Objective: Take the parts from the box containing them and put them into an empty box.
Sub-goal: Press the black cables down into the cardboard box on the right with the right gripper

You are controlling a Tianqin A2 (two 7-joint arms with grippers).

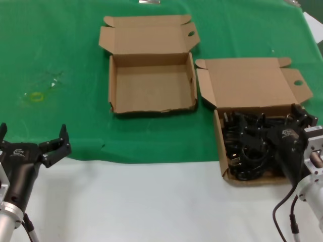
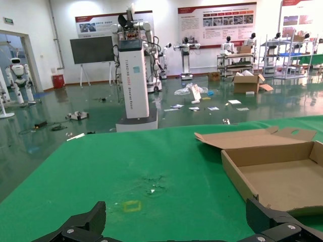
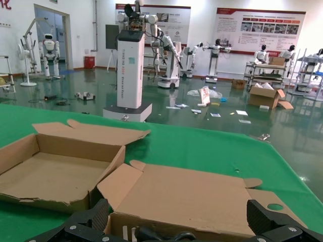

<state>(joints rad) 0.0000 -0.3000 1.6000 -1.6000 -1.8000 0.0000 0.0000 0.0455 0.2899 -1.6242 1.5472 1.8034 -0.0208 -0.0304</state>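
The parts (image 1: 247,151) are black looped cords with plugs, piled in the right cardboard box (image 1: 218,136), whose lid (image 1: 250,83) lies folded back. My right gripper (image 1: 270,121) hovers open over that pile, its jaws spread about half as wide as the box. In the right wrist view the right gripper (image 3: 179,214) faces the box's back wall, with a few of the parts (image 3: 156,234) just showing below. The empty box (image 1: 151,83) sits open at the middle back and shows as the empty box (image 3: 55,174) beside the lid. My left gripper (image 1: 33,132) waits open at the near left, holding nothing.
A green cloth (image 1: 60,50) covers the far part of the table, with a small yellow mark (image 1: 36,97) at the left. The near strip is bare white tabletop (image 1: 151,201). From the left wrist, the empty box (image 2: 282,171) lies off to one side.
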